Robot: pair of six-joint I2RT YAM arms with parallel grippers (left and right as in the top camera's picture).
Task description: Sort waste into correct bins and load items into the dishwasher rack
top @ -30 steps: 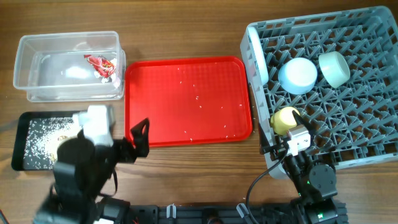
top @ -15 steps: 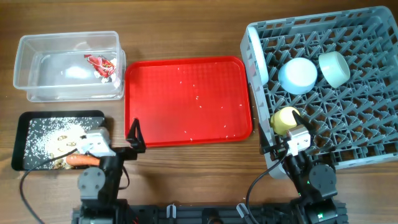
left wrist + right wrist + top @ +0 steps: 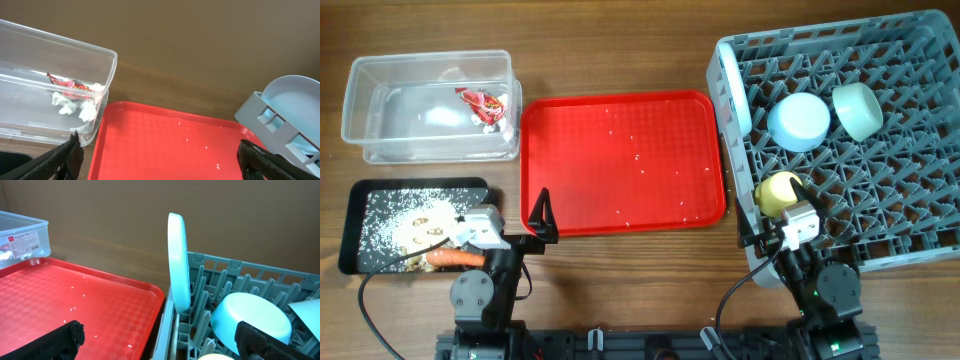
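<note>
on the left of the worktop [image 3: 620, 40] i'm seeing the clear tub [image 3: 400, 60] holding the red wrapper [image 3: 483, 101] and white tissue [image 3: 70, 104] at its right end, and the black tray [image 3: 410, 184] in front of it carrying crumbs [image 3: 385, 225], with the carrot [image 3: 455, 258] lying at its near edge. my left hand [image 3: 160, 147] is hovering by the red tray [image 3: 620, 160] with fingers spread wide, gripping nothing. my right hand [image 3: 160, 330] is gaping equally empty by the rack [image 3: 900, 230], where the plate [image 3: 178, 260] is standing on edge and the pale blue bowl [image 3: 800, 120], mint bowl [image 3: 857, 108] and yellow cup [image 3: 778, 192] are sitting among the pegs.
</note>
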